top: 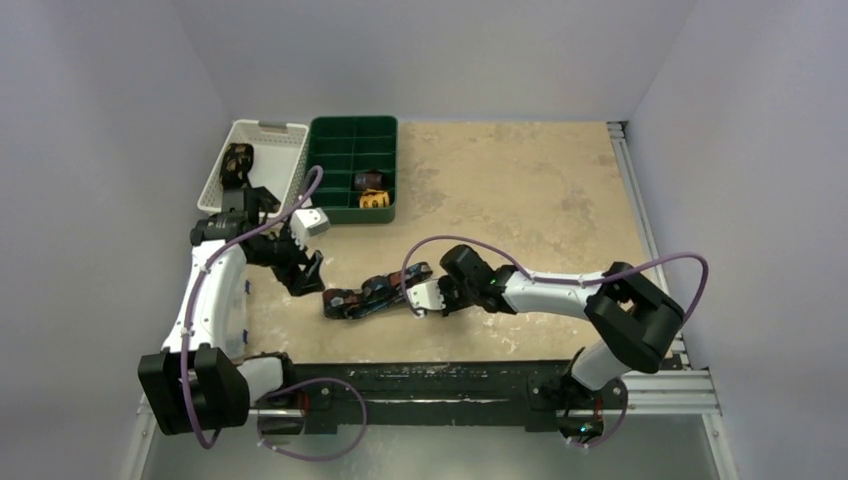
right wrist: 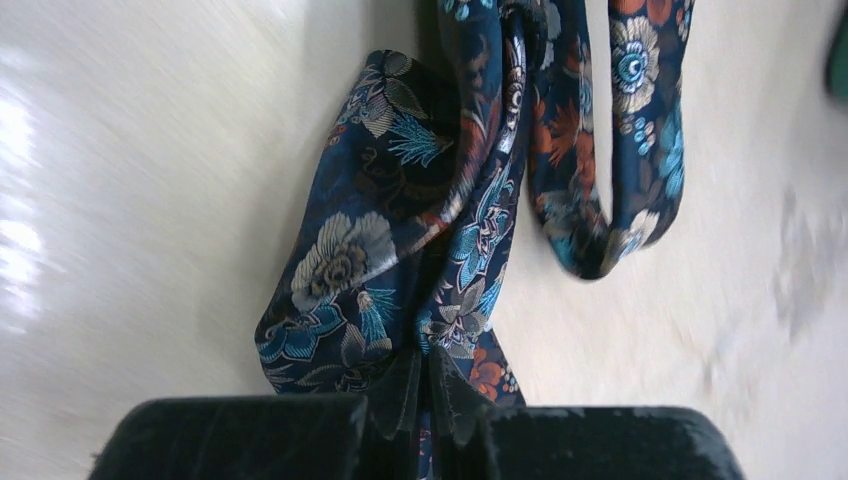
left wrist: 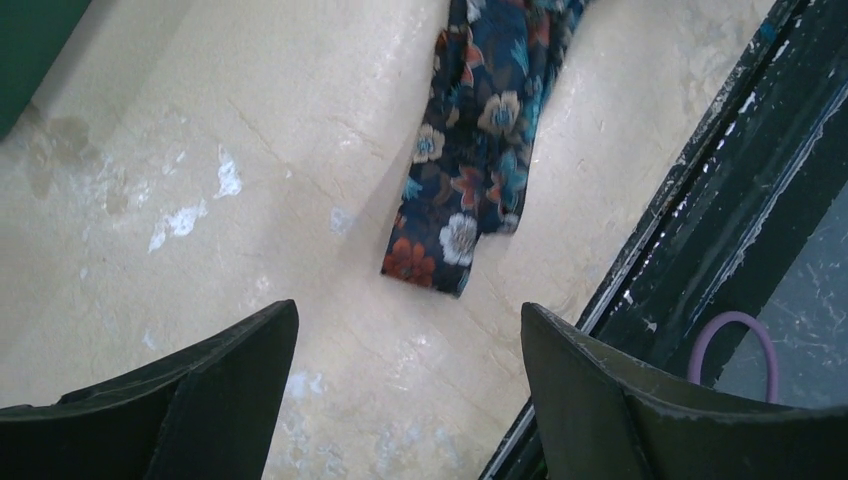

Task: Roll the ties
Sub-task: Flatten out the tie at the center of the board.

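Navy floral tie (top: 372, 292) lies bunched on the desk (top: 520, 200), close to the near edge, left of its middle, running roughly along that edge.

Your right hand (top: 412, 298) is at the tie's right end. On the right wrist view the fingers (right wrist: 395, 395) are pressed together with a fold of the fabric (right wrist: 420, 250) pinched between them; the cloth rises in loose loops beyond the grip.

Your left hand (top: 310, 274) sits just off the tie's left end, not touching it. On the left wrist view both fingers (left wrist: 200, 400) stand wide apart with nothing between them. The tie's flat end (left wrist: 465, 160) lies on the bare desk ahead of them, beside the dark rail (left wrist: 700, 200) at the near edge.

Far left corner: white basket (top: 262, 160) with a dark patterned tie (top: 238, 160) inside. Touching its right side, a green divided tray (top: 340, 165) holds two rolled ties in its nearest right compartments: a dark one (top: 370, 181) and a yellow one (top: 373, 200).
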Controlling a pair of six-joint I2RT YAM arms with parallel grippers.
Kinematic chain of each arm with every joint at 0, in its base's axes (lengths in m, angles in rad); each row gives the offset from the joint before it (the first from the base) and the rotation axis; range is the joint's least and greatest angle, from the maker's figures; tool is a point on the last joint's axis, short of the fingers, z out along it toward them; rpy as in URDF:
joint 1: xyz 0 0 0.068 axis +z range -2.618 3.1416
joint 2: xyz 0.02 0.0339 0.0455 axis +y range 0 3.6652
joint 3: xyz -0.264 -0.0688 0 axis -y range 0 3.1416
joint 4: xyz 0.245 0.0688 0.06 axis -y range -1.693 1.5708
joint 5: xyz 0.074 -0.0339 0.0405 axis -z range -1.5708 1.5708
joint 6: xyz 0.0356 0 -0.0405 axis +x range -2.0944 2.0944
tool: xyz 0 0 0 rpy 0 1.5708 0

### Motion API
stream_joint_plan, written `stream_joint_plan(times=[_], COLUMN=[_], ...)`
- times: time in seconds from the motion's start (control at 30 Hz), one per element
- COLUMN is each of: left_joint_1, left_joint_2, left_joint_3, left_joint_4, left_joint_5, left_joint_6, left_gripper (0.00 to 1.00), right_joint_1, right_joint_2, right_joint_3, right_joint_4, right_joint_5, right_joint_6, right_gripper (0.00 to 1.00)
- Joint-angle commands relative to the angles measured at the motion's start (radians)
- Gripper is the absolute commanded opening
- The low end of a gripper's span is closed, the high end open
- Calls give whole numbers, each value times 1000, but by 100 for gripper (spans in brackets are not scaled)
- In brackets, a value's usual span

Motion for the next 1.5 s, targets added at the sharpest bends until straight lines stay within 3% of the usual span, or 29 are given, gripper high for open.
stream_joint_plan(times=[0.0, 0.2, 0.33, 0.47, 0.6, 0.83, 1.03, 1.17, 1.23, 1.37, 1.47], left_joint_1=[-59, -282, -377, -436, -505, -606, -705, -729, -732, -727, -690], left_joint_2=[26, 163, 307, 409, 485, 645, 776, 868, 928, 962, 863], left_joint_3=[29, 24, 87, 189, 303, 564, 625, 654, 696, 706, 673], left_joint_4=[28, 144, 250, 343, 371, 329, 363, 407, 377, 315, 289], left_joint_5=[78, -88, -158, -157, -160, -102, -84, -110, -149, -241, -218], left_joint_6=[109, 77, -67, -206, -243, -323, -349, -416, -426, -393, -427], left_gripper=[81, 82, 83, 81, 80, 78, 89, 89, 82, 46, 18], right_joint_1=[-104, -197, -254, -264, -279, -317, -323, -328, -341, -381, -414], right_joint_2=[-17, -10, -46, -99, -165, -225, -224, -222, -223, -239, -263], right_joint_3=[-96, -78, -105, -154, -203, -252, -249, -245, -242, -245, -252], right_joint_4=[-58, -73, -68, -29, 4, 10, 12, 17, 11, -12, -26], right_joint_5=[189, 262, 261, 261, 234, 202, 204, 216, 216, 213, 203], right_joint_6=[24, 60, 10, -41, -119, -189, -190, -196, -199, -228, -262], right_gripper=[0, 0, 0, 0, 0, 0, 0, 0, 0, 0, 0])
